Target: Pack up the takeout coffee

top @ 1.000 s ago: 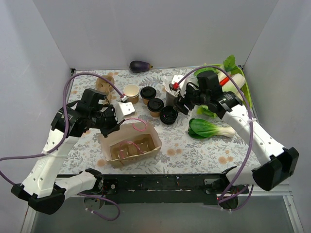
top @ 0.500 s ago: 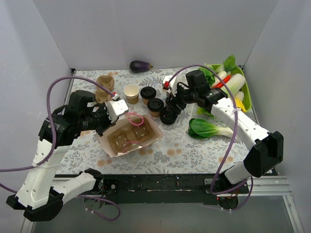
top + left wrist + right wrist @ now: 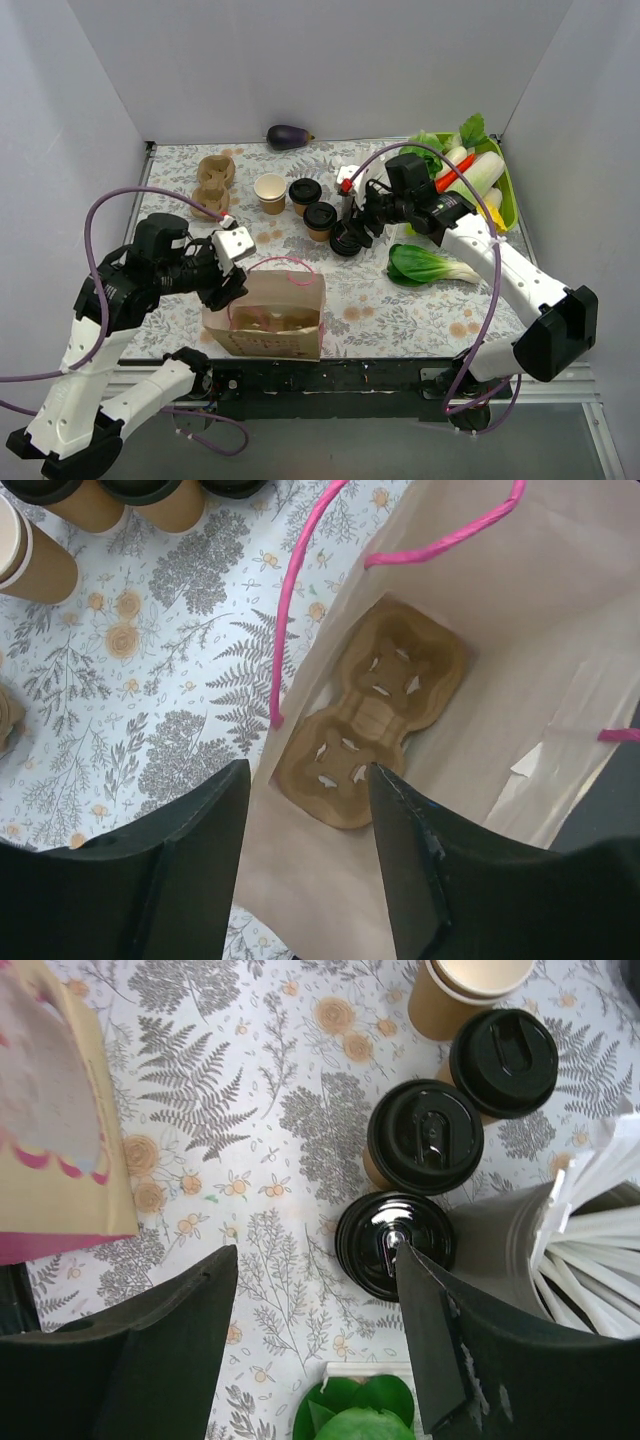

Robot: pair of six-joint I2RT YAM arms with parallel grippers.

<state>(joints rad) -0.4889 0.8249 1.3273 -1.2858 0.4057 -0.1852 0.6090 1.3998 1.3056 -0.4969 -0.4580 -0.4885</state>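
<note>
Since a second ago the paper bag [image 3: 270,305] has come upright near the table's [image 3: 400,300] near edge, and the left gripper [image 3: 228,285] has let it go: jaws half apart over its rim, empty. The right gripper [image 3: 315,1260], farther back, hangs wide open and empty. The takeout coffee [image 3: 425,1138] stands upright just beyond its jaws, towards the far edge, I think. Bare table lies between coffee and bag.

Standing upright with lids pressed on: kraft-brown, black-lidded takeout coffee [image 3: 320,219] just toward twelve o'clock of the scene's centre, twin takeout coffee [image 3: 305,193] just beside at eleven o'clock.
</note>
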